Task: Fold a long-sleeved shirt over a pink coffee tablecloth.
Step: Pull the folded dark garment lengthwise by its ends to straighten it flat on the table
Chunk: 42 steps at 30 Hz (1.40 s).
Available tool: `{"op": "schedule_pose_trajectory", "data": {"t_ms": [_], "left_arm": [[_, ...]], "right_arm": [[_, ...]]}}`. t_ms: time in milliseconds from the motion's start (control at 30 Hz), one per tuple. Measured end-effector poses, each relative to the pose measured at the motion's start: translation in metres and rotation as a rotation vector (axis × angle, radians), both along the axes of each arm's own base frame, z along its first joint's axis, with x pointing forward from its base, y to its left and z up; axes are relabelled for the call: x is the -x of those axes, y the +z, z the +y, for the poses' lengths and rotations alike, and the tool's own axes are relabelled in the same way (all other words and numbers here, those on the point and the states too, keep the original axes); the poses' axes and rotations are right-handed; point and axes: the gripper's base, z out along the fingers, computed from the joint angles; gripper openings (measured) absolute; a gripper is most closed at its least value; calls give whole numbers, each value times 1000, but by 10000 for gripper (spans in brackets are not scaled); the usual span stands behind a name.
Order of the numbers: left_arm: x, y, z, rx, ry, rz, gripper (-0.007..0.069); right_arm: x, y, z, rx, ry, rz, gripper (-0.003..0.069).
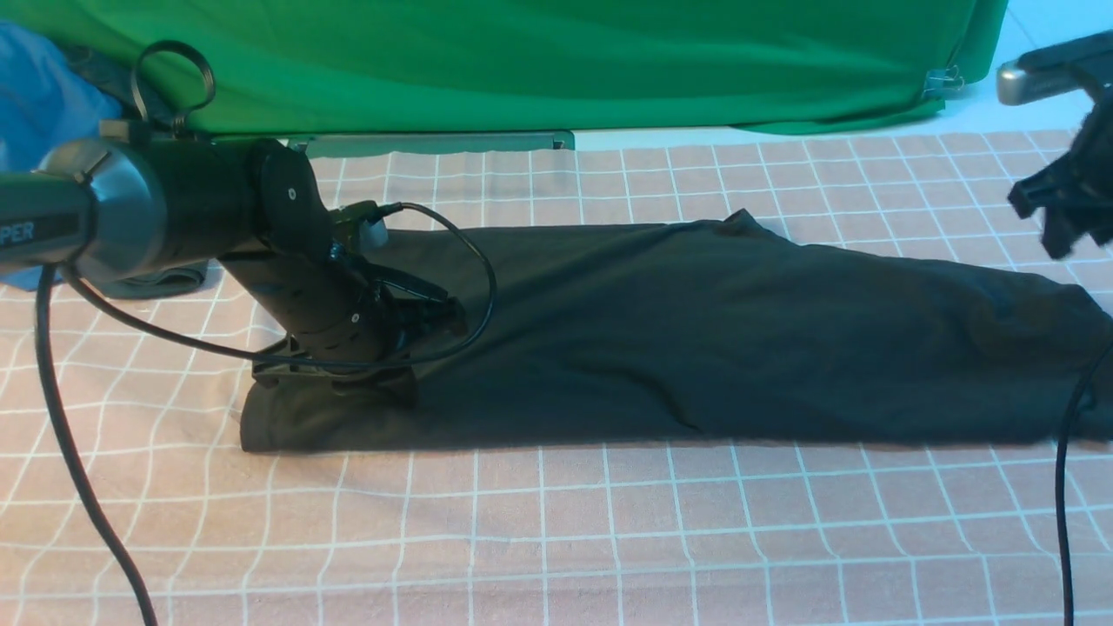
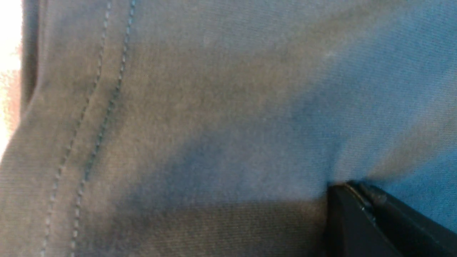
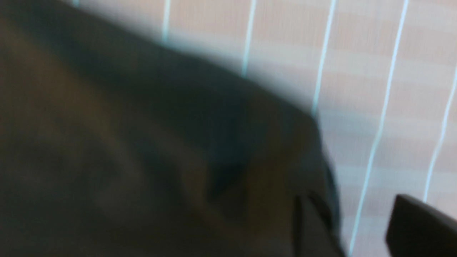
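Pink coffee tablecloth (image 1: 556, 539) bare along near edge of long-sleeved shirt (image 1: 696, 330)

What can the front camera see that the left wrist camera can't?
Only the front view: the whole long-sleeved shirt lying as a long dark strip, the white grid of the pink tablecloth, the green backdrop, and the right gripper raised at the side. Only the left wrist view: a double line of stitching up close. Both: the shirt's dark fabric and the left gripper, shut on it.
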Motion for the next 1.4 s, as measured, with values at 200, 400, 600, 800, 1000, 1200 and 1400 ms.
{"op": "schedule_pose_trajectory", "data": {"t_ms": [200,400,600,800,1000,1200,1400], "left_arm": [[1,2,0,3,-3,-1,13],[4,18,1,11,-2,-44,13],[5,14,1,6,-4,-36,13],[4,12,1,5,-2,-40,13],[4,12,1,6,-1,-44,13],[4,12,1,6,-1,-44,13],[4,11,1,6,0,-42,13]], "right_arm": [[29,11,12,-108,-14,46,43],[70,-12,-5,-134,-91,164,38],[82,-41,-34,-146,-213,167,211],[75,-51,-39,-141,-226,99,419],[71,-76,-40,-152,-221,166,401],[70,-81,-39,-152,-162,188,106],[69,-70,-54,-147,-171,194,36]]}}
